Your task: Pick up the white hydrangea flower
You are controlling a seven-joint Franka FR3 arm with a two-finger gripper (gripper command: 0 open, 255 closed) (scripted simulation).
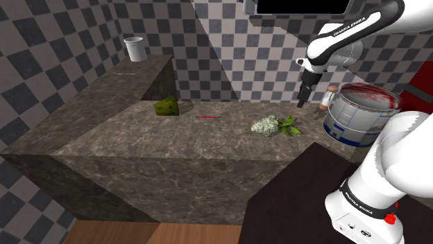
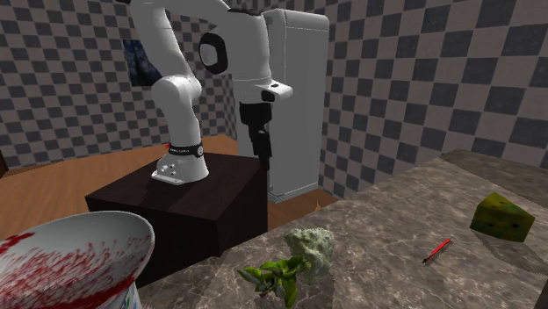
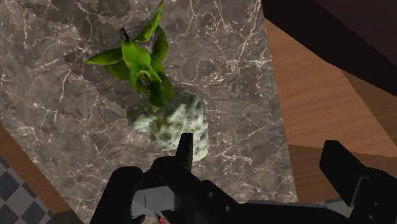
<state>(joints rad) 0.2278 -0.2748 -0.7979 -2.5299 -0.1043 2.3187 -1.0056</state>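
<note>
Note all-black two-finger claw (image 1: pixel 302 101) up in the air over dark veined marble worktop (image 1: pixel 173 149), fingers spread apart, gripping nothing. Find white hydrangea flower head with green leafy stem (image 1: pixel 265 126) lying flat on worktop, close to the edge by dark box stand (image 2: pixel 176 206), below claw and apart from it. See white bucket smeared red (image 1: pixel 361 114) at shoulder view's right of flower. Spot thin red stick (image 1: pixel 207 117) and yellow-green cheese wedge (image 1: pixel 166 107) farther left.

Opposing exterior cameras and overhead wrist share hydrangea (image 1: pixel 265 126).
</note>
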